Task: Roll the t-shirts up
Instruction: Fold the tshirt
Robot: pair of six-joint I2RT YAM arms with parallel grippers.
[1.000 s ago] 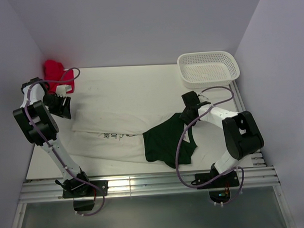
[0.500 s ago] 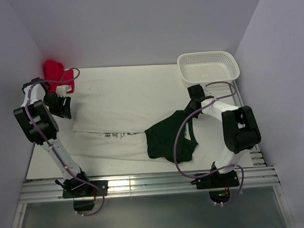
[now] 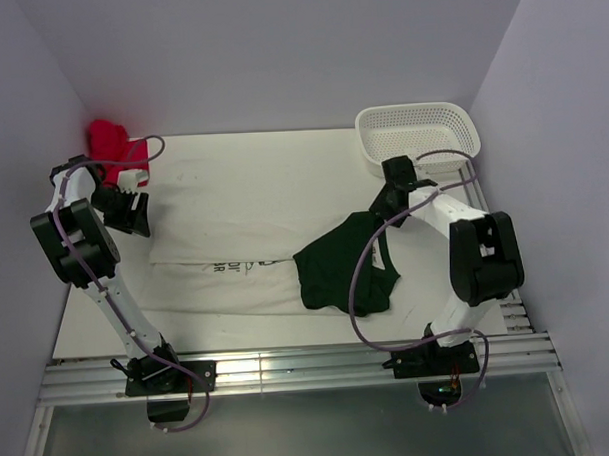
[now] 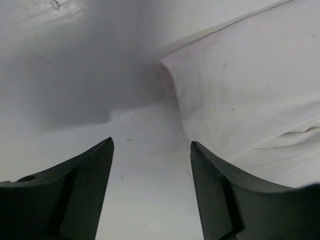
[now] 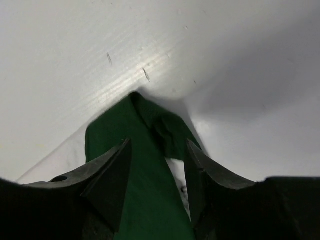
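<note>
Got the left fingers (image 3: 134, 216) spread wide, nothing in them, low over the white surface (image 3: 282, 144) right beside the sleeve edge of the white cloth t-shirt with dark lettering (image 3: 225, 231), laid flat mid-surface. Seeing the right fingers (image 3: 389, 207) open above a bunched corner of the dark green cloth t-shirt (image 3: 341, 272), crumpled over the white one's right end. Not actually clamped. Also spotted a bright red cloth bundle (image 3: 109, 145) far left and a white perforated plastic basket (image 3: 416, 134) far right.
</note>
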